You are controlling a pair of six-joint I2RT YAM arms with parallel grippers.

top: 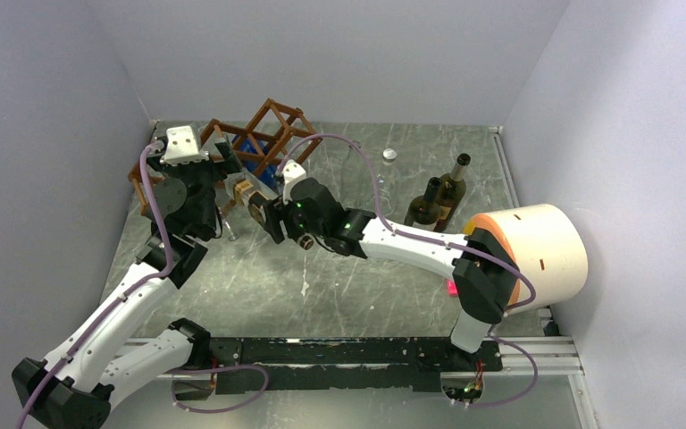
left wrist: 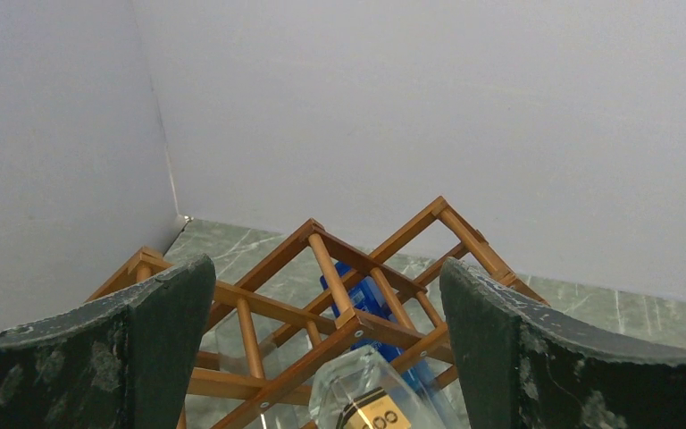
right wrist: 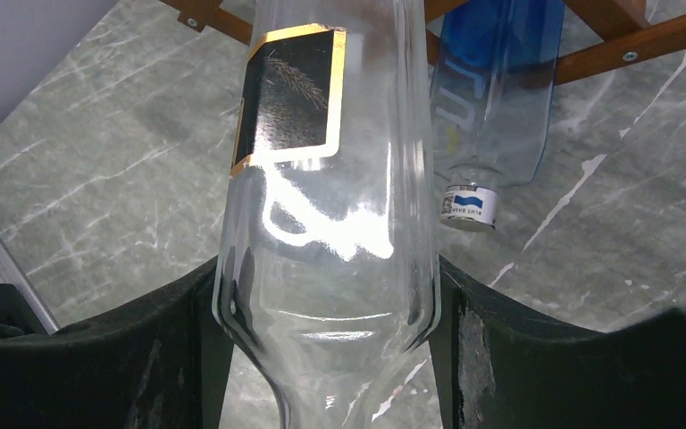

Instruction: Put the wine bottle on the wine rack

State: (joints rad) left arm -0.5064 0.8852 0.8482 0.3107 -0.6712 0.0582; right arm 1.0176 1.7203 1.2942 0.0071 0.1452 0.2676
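Right hand (right wrist: 326,308) grips one clear bottle (right wrist: 322,206); one rack (left wrist: 332,275).

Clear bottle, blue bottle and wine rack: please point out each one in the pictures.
clear bottle (right wrist: 339,232): right wrist view, on the glass body below the black label.
blue bottle (right wrist: 500,89): right wrist view, on its blue body above the white cap.
wine rack (left wrist: 331,275): left wrist view, on a wooden bar near the middle.
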